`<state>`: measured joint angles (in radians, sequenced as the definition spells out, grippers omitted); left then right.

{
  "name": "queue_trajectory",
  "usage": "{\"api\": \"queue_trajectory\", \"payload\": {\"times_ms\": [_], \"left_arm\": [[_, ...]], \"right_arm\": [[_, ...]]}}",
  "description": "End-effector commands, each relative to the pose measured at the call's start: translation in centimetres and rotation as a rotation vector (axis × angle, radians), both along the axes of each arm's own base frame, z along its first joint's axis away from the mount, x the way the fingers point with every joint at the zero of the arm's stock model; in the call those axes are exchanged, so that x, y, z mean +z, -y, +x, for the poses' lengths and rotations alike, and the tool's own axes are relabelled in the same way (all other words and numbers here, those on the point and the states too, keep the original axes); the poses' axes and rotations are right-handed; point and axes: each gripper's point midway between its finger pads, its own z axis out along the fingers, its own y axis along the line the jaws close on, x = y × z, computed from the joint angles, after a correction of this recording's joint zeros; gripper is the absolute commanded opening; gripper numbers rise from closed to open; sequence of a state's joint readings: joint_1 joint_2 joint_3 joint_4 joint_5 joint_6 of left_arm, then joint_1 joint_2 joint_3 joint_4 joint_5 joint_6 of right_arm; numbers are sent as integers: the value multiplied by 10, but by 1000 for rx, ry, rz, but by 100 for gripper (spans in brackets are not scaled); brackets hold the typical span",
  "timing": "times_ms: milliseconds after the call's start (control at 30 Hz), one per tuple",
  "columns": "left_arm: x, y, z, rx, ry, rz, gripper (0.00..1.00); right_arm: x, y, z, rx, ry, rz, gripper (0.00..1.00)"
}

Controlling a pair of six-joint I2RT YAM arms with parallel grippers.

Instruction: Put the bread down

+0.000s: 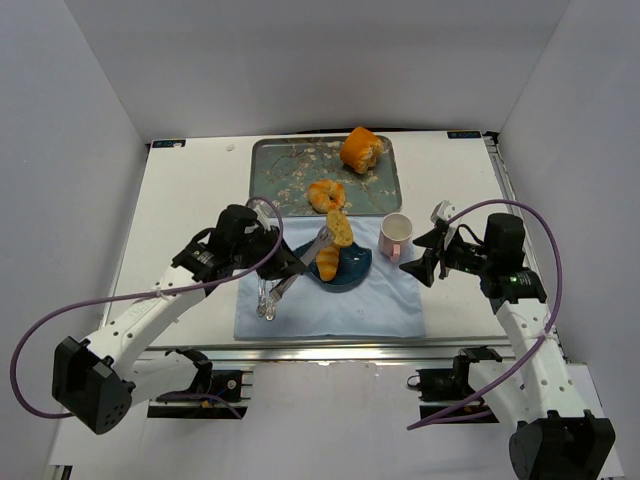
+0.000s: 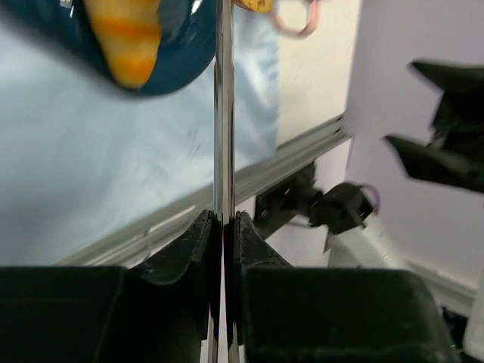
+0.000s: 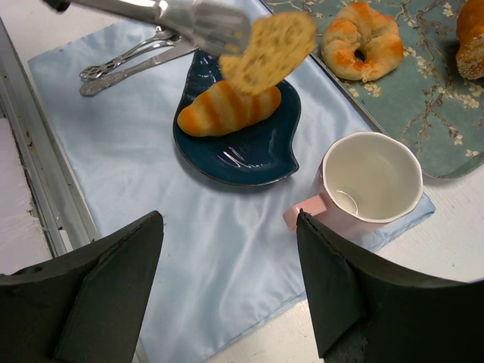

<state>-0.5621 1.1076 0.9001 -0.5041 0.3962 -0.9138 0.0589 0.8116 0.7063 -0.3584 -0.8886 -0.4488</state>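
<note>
The glossy dark blue plate (image 3: 249, 162), shaped like a leaf, is sitting in the middle of the right wrist view on a smooth pale blue cloth (image 3: 189, 249). It is carrying one long roll (image 3: 227, 108) banded in orange and yellow. Just right of it a pink mug (image 3: 370, 185) is standing upright, its pale inside showing. Along the upper right edge a rectangular tray (image 3: 423, 113) with a blossom pattern is holding a ring-shaped golden croissant (image 3: 361, 38). In the top view an orange bun (image 1: 360, 150) is also lying in the tray's upper right corner.

The bread slice (image 3: 268, 49), flat and porous with a crumbly face, is hanging above the plate at the top centre, pinched by shiny metal tongs (image 3: 189, 19). The left gripper (image 1: 285, 263) is clamping those tongs, its black fingers (image 2: 189, 257) pressing the thin steel strips together. The right gripper (image 1: 425, 262) is hovering with its jaws spread, holding nothing. Silver cutlery (image 3: 128, 64) is lying on the cloth at the upper left.
</note>
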Motion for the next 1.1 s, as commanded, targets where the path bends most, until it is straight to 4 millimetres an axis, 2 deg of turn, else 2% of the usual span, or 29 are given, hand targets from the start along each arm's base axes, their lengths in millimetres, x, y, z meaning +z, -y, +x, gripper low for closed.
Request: {"api": "queue_trajectory", "payload": {"times_ms": [0,233,467,667,900,1067], "left_arm": [[-11,-3,-27,-82,-23,38,7],[-29,5,-32,-133,-33,99,13],[-36,13,-21,-154,-20,154,36],[-34,20,-13,-165,-11,167,47],[-24,18,-13,-157,2,171,49],[-13,8,-13,-136,13,213,48]], "right_arm": [[18,-2,1,24,43,8,76],[19,-1,0,19,41,5,76],[18,0,-1,10,42,-1,76],[15,0,-3,10,38,-2,76],[15,0,-4,10,40,-1,76],[14,0,-4,11,37,0,76]]}}
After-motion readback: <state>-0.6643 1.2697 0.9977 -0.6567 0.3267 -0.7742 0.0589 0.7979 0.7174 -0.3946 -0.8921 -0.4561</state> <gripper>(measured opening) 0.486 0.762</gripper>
